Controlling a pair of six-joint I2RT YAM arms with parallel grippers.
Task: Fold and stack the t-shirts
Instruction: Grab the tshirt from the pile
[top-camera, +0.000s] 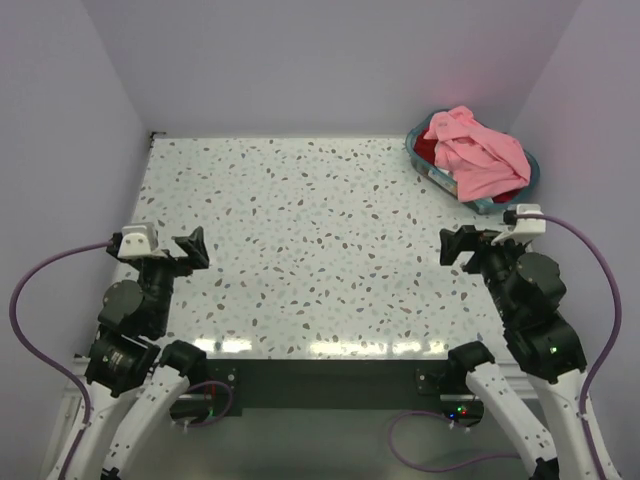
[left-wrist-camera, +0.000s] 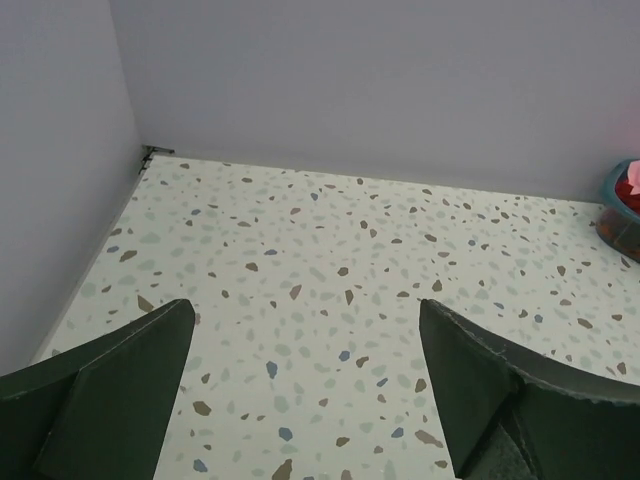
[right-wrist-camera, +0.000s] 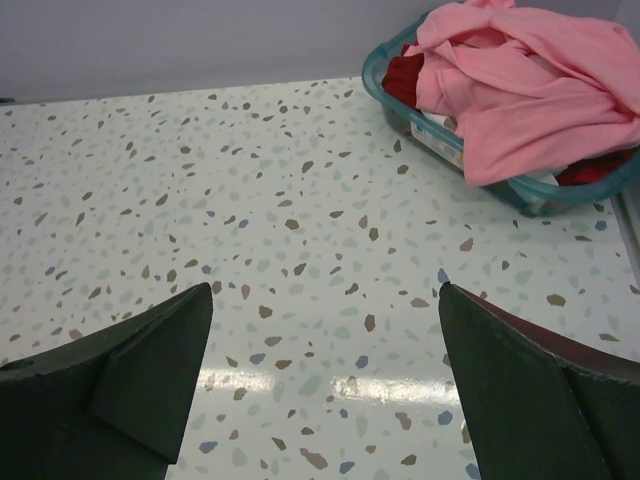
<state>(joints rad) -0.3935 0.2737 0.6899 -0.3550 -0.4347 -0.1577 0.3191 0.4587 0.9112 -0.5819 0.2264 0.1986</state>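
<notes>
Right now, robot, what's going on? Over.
Left hand and right hand open, empty. Pink t-shirt heaped in basket, far right. Nothing in the way.

teal-blue plastic basket (left-wrist-camera: 615, 232): left wrist view shows only a corner, rest cut by right edge | red cloth t-shirt (right-wrist-camera: 402, 78): mostly hidden under salmon-pink cloth t-shirt (right-wrist-camera: 520, 90) | pink t-shirt: cut by top and right edges in right wrist view | white patch (right-wrist-camera: 436, 132) on basket: cloth or label, cannot tell
</notes>
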